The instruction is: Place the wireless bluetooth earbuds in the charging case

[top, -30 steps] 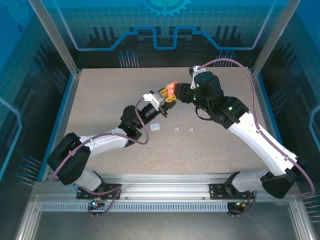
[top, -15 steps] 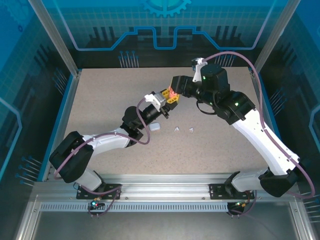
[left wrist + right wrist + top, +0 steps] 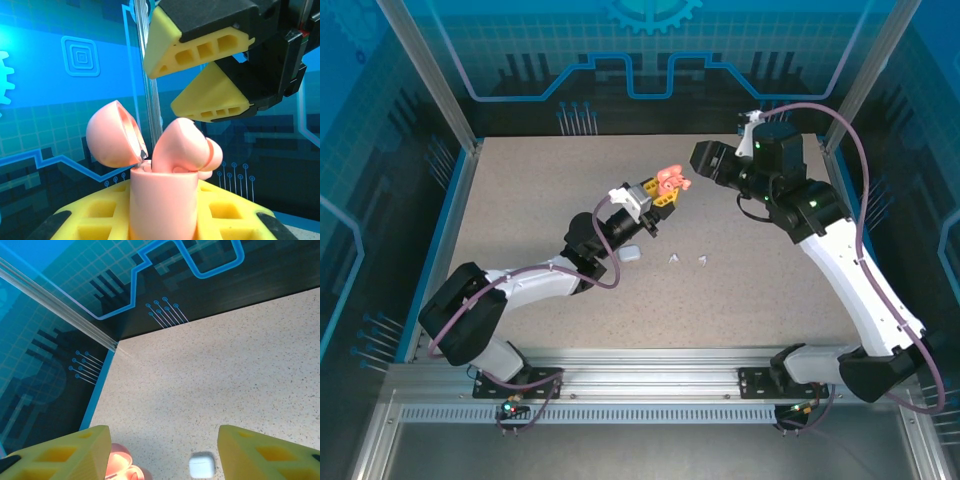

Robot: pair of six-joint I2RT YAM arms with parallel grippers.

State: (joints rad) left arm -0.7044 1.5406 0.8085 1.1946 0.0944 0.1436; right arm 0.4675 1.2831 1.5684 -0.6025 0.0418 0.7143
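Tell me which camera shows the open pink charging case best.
Left wrist: the pink case sits large and centred, lid hinged open, clamped in the left gripper. Top external shows it as a small pink blob at that gripper's tip; right wrist catches just its top at the bottom edge.

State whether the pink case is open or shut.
Open: the lid tilts back off the pink case.

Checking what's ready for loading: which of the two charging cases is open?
The salmon-pink charging case in the left gripper, its lid flipped up. The white charging case on the table looks shut.
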